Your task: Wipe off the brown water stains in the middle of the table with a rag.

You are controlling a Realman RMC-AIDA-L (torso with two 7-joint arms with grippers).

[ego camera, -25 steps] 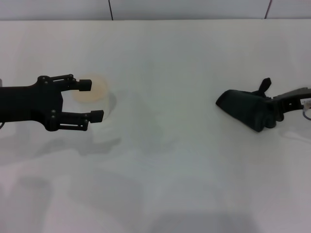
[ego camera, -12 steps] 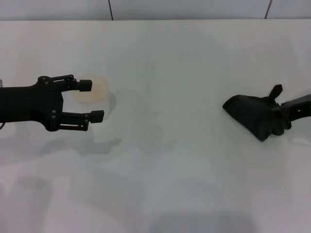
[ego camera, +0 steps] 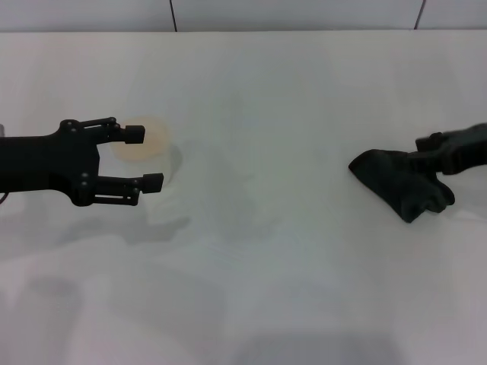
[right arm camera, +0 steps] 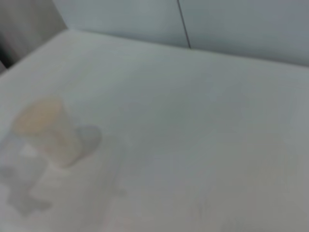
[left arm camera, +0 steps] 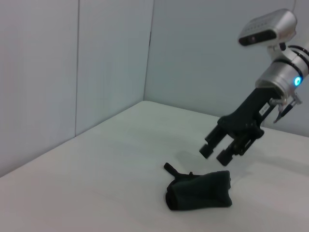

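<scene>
Rag (ego camera: 402, 190): black wad lying loose on the white worktop (ego camera: 289, 91), right side.
Right claw (left arm camera: 218, 152): raised just above it, fingers apart, empty.
Left claw (ego camera: 144, 157): open beside a translucent cup (ego camera: 144, 144).

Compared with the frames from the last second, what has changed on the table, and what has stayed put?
The right gripper has let go of the rag and lifted clear of it, open, still rising. The rag first slid slightly toward the robot's right with it and now lies slumped on the table. The left gripper has stayed open in the same spot beside the cup.
</scene>
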